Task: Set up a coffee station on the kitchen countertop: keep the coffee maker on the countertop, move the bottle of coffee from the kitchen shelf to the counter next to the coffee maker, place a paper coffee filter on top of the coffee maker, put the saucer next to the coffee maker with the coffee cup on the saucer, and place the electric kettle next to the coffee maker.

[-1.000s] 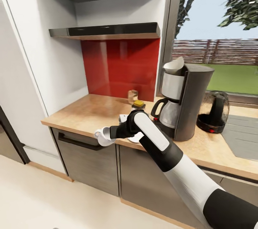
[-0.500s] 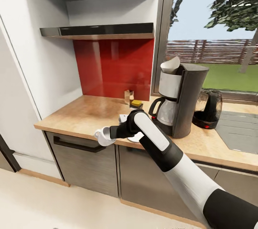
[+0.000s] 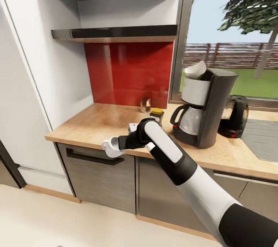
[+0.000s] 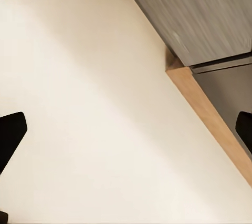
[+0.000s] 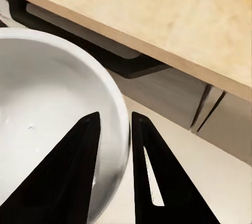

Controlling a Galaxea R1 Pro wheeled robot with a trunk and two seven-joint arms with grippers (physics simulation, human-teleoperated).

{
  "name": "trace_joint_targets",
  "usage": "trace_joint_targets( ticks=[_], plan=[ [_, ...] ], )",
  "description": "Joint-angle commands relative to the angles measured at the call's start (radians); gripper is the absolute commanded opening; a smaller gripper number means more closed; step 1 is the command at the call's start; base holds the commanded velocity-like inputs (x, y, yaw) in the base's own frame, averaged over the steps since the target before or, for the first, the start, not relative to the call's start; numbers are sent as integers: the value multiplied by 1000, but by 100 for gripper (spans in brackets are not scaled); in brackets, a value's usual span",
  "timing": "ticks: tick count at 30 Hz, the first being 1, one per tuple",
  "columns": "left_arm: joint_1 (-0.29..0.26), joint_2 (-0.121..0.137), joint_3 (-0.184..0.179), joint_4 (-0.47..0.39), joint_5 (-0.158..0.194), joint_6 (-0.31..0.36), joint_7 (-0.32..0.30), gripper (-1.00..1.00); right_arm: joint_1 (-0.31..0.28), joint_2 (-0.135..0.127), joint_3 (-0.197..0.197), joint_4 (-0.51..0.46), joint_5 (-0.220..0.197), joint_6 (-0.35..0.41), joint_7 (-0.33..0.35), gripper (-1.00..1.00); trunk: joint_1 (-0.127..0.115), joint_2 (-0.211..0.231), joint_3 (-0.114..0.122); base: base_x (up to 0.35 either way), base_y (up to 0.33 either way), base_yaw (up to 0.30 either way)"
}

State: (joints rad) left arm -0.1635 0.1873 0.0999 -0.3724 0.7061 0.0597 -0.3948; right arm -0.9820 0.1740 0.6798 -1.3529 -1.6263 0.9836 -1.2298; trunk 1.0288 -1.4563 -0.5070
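Red backsplash (image 3: 127, 71), white walls (image 3: 50, 53), window (image 3: 235, 42), cream floor (image 3: 58, 220).

Right arm (image 3: 181, 162): glossy white shells alternating with matte black bands; black sleeve near shoulder, white forearm segment, black elbow joint, white rounded upper-wrist cover, black wrist housing. Right gripper (image 5: 113, 145): two flat black tapered fingers (image 5: 157, 176), one with narrow slot along its length. Left gripper (image 4: 126, 129): black rounded fingertips (image 4: 10, 132) at frame edges.
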Motion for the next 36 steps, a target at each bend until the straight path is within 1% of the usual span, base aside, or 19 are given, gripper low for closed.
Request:
trace_joint_targets(
  ticks=[1,7,13,36],
  plan=[
    [-1,0,3,1,9,6,-6,100,-1,0,0,0,-9,6,-10,-100,0,-1,-1,0,304,-1],
    [-1,0,3,1,9,6,-6,100,-1,0,0,0,-9,7,-10,-100,0,-1,-1,0,251,-80],
    [-1,0,3,0,9,6,-6,100,-1,0,0,0,-9,7,-10,-100,0,-1,-1,0,36,-18],
    [-1,1,3,1,9,6,-6,100,-1,0,-3,0,-8,7,-11,-100,0,-1,-1,0,0,-273]
  ],
)
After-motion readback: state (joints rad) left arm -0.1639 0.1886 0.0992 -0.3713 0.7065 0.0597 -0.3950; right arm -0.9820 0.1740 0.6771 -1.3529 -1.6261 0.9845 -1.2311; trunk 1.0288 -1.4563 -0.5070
